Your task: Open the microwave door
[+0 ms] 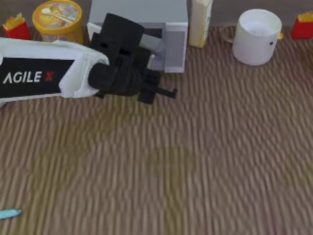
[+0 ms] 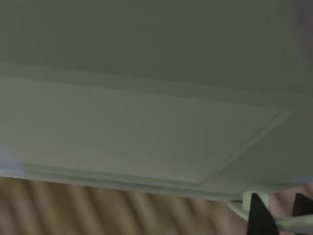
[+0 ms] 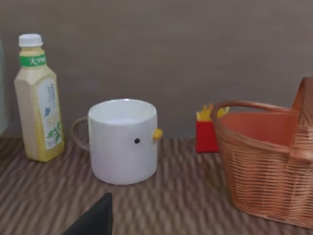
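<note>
One arm is at work: the left gripper (image 1: 164, 91) sits upper centre in the top view, just in front of the microwave (image 1: 142, 19), its dark fingers pointing toward the frame's right. Whether the jaws are spread or closed I cannot tell; in the left wrist view only two dark tips (image 2: 259, 215) show at the lower right, with a pale rim between them.

The microwave door (image 1: 159, 36) is mostly hidden under the wrist in the top view; a pale panel fills the left wrist view at very close range, probably the door or the microwave's front. Whether the door is ajar cannot be read.

To do this step well, I judge the jaws should catch the door's free edge and draw it in an arc about its hinge, not straight back, so the light box does not slide on the worktop (image 1: 195, 161).

Around the microwave stand a yellow tub (image 1: 57, 19), a bottle (image 1: 200, 22) and a white cup (image 1: 256, 35). The right arm is out of the top view; its wrist camera faces the cup and a wicker basket (image 3: 269, 166).
</note>
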`<state>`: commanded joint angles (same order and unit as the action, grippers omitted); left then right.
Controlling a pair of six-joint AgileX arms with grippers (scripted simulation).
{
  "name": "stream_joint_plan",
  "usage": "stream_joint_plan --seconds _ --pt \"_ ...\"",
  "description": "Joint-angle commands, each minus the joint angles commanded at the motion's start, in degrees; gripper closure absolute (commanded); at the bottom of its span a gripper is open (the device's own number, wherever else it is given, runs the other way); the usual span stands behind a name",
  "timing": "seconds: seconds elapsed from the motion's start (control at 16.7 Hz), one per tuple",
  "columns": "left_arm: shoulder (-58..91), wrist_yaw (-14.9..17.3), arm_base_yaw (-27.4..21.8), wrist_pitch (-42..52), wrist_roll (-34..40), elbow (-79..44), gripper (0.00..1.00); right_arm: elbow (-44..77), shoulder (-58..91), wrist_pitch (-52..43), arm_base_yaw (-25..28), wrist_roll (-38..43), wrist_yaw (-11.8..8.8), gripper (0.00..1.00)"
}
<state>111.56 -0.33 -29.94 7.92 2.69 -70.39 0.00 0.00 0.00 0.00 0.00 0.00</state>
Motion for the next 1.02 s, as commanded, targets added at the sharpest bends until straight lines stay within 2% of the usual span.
stream_joint_plan --seconds 0.54,1.02 --pt "-1.9 3.4 1.4 -0.7 -3.9 2.4 1.0 0.0 0.0 0.0 0.0 0.0 0.0 0.0" --pt "-1.9 3.6 1.5 -0.6 -4.2 2.6 1.0 0.0 0.0 0.0 0.0 0.0 0.0 0.0"
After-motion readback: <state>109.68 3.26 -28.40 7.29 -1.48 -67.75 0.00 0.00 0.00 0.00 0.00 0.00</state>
